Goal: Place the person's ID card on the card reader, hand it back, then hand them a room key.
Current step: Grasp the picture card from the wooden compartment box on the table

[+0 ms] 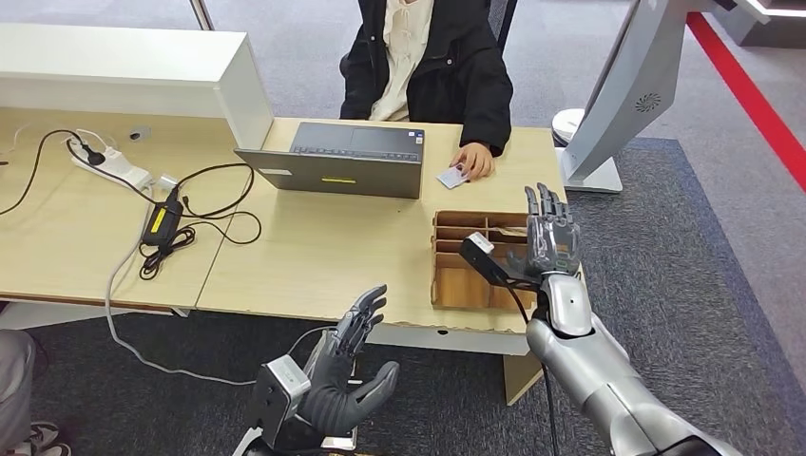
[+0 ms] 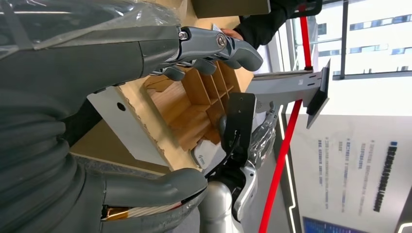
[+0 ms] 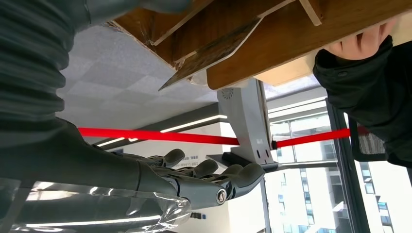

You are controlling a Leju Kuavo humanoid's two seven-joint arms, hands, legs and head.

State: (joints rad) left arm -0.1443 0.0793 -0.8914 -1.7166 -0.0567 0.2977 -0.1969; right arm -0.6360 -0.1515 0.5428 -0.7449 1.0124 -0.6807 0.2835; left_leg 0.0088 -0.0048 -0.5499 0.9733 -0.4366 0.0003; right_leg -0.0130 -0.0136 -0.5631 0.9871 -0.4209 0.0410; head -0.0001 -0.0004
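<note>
Pale ID card (image 1: 452, 177) lies flat on the far desk edge under the person's hand (image 1: 472, 160) — beyond and slightly left of the right hand (image 1: 549, 233), which hovers over the wooden organizer (image 1: 454, 283), fingers spread, holding nothing. Left hand (image 1: 347, 375) hangs low, also empty — right is nearer.

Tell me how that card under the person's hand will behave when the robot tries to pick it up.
The card lies flat on the desk, so it is probably hard to get fingers under. It looks thin and light, likely stiff plastic that slides rather than bends. The right hand is open, short of it.
</note>
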